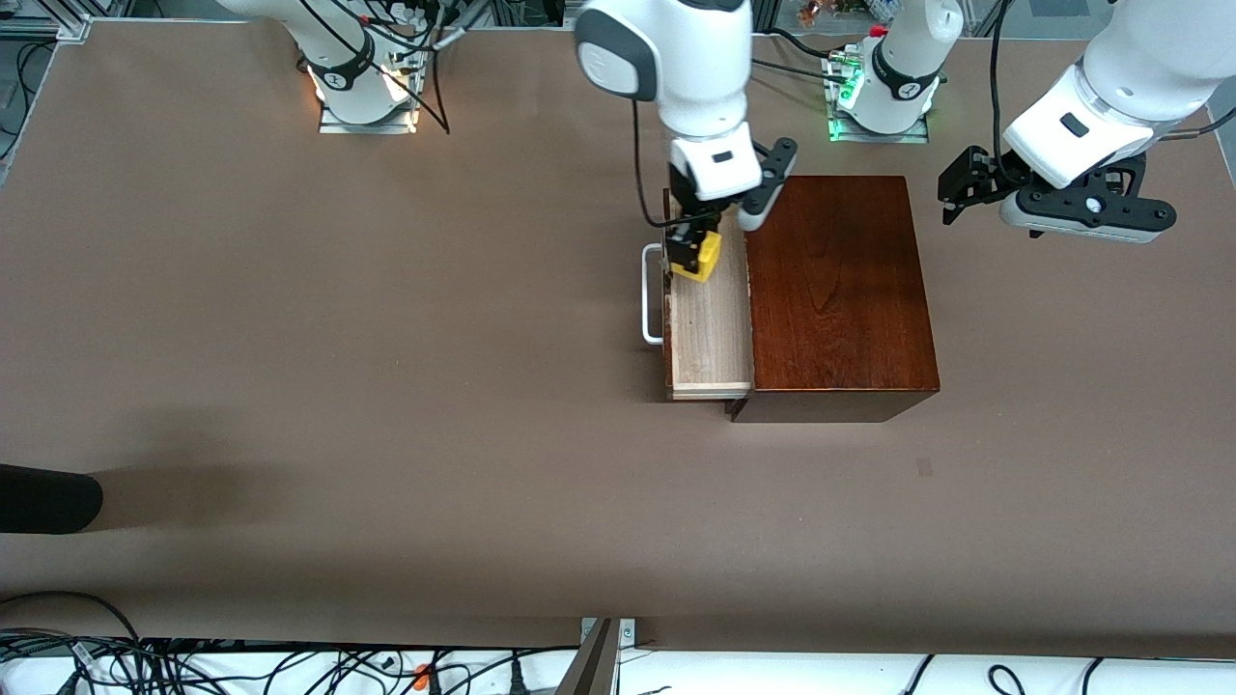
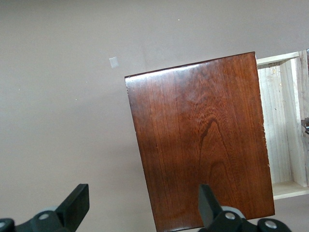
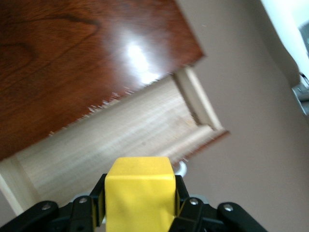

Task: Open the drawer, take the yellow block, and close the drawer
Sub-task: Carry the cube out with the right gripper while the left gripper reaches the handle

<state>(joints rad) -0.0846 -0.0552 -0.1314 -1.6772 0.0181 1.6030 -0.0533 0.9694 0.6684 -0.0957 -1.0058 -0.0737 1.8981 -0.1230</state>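
Observation:
The drawer (image 1: 712, 333) of the dark reddish-brown box (image 1: 840, 290) is pulled open toward the right arm's end of the table, and its pale inside shows. Its white handle (image 1: 651, 294) sticks out from the dark front. My right gripper (image 1: 697, 253) is shut on the yellow block (image 1: 707, 259) and holds it just above the drawer's end nearest the robots' bases. In the right wrist view the block (image 3: 140, 193) fills the gap between the black fingers, over the drawer (image 3: 111, 140). My left gripper (image 1: 954, 196) hangs open and empty in the air beside the box; its wrist view shows the box (image 2: 203, 140).
A black object (image 1: 48, 500) lies at the table's edge toward the right arm's end, nearer the front camera. A small grey mark (image 1: 924, 467) is on the table (image 1: 386, 386) nearer the camera than the box. Cables run along the near edge.

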